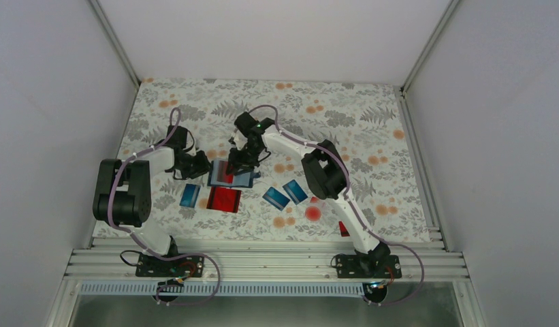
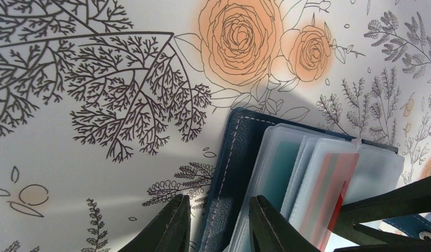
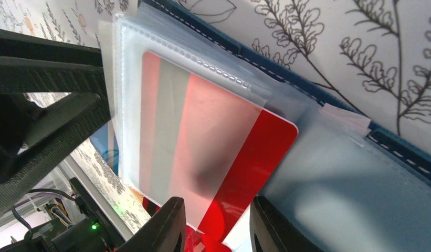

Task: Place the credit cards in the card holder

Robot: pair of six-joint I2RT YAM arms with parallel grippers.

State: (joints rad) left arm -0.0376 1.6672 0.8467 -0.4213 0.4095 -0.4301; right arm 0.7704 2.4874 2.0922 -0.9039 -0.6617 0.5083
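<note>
One red credit card lies most of the way inside a clear sleeve of the open card holder, which rests flat on the floral tabletop between the two arms. The card's grey stripe shows dimly through the plastic. A bright red strip along one long side, with one rounded corner, is uncovered.

The card's long axis points straight away from the right claw, and its near end lies in the gap between that claw's fingers. The uncovered strip is to the right in the right wrist view. Seating the card therefore looks like a sideways slide across its short axis, to the left in that view and toward the left claw. The right claw is part-way open and looks down on the card's flat face. It clamps nothing that can be seen.

The left claw is also part-way open. It straddles the holder's stitched navy edge, with a sliver of tabletop showing between one finger and the cover. It probably steadies the holder, but whether it presses on it cannot be told.

Nearer the arm bases lie more loose cards: a red stack, one blue card to its left and two blue cards to its right
</note>
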